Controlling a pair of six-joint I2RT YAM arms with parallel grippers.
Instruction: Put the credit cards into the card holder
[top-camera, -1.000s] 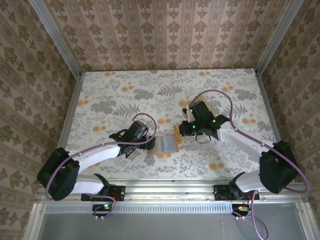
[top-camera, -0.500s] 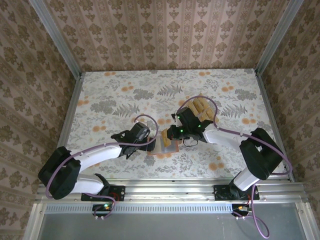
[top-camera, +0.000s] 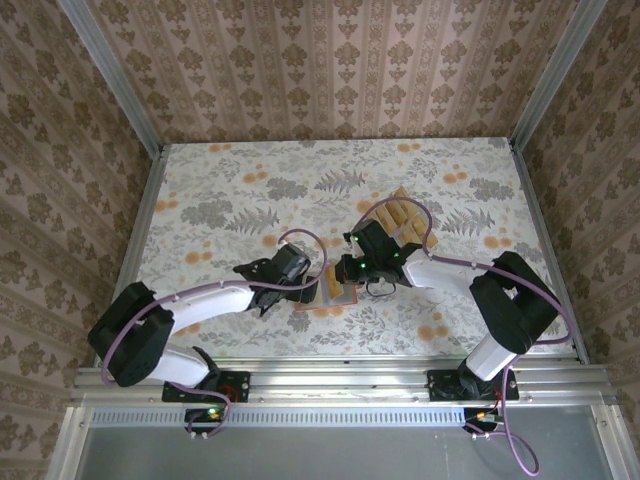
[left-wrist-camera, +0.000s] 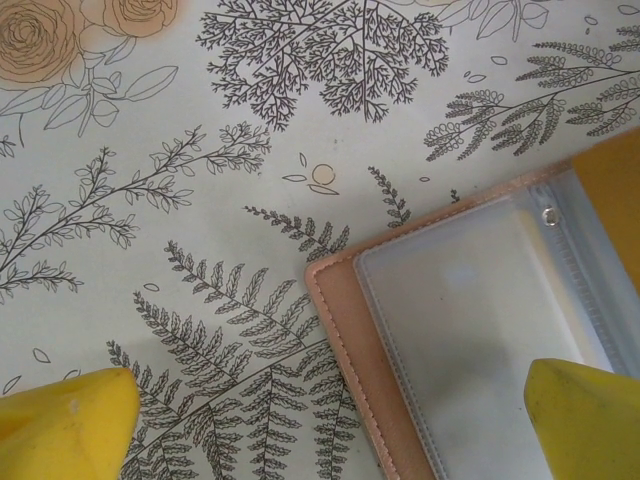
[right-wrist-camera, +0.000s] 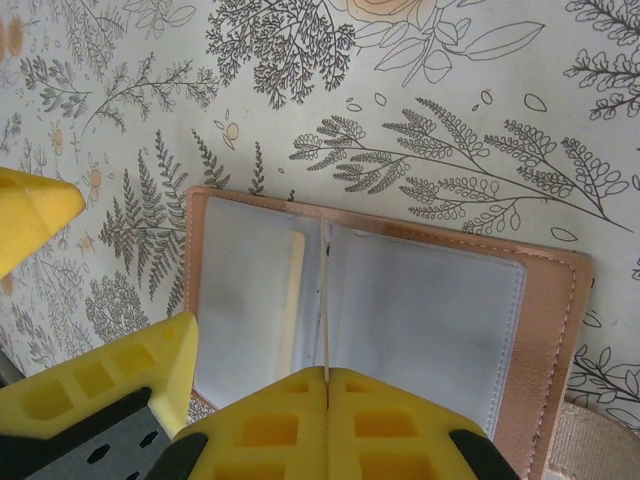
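Observation:
The card holder (top-camera: 338, 296) lies open on the floral table, its clear sleeves up, brown leather rim (right-wrist-camera: 553, 330) around them. My right gripper (right-wrist-camera: 326, 382) is shut on a thin credit card (right-wrist-camera: 325, 300), seen edge-on and standing over the holder's centre fold. Another tan card (right-wrist-camera: 292, 290) sits inside the left sleeve. Several loose credit cards (top-camera: 405, 216) lie behind the right arm. My left gripper (left-wrist-camera: 330, 422) is open and straddles the holder's left edge (left-wrist-camera: 335, 300), one fingertip (left-wrist-camera: 585, 415) over the sleeve and the other over the table. From above the two grippers (top-camera: 308, 284) (top-camera: 346, 272) nearly meet.
The table carries a floral cloth (top-camera: 230, 200) with patterned walls on three sides. Metal rails (top-camera: 340, 372) run along the near edge by the arm bases. A beige strap (right-wrist-camera: 592, 442) pokes out beside the holder's right edge.
My right gripper has swung left with the card, from beside the holder to over its centre fold, uncovering the loose cards. The left gripper has edged right toward the holder, staying open.

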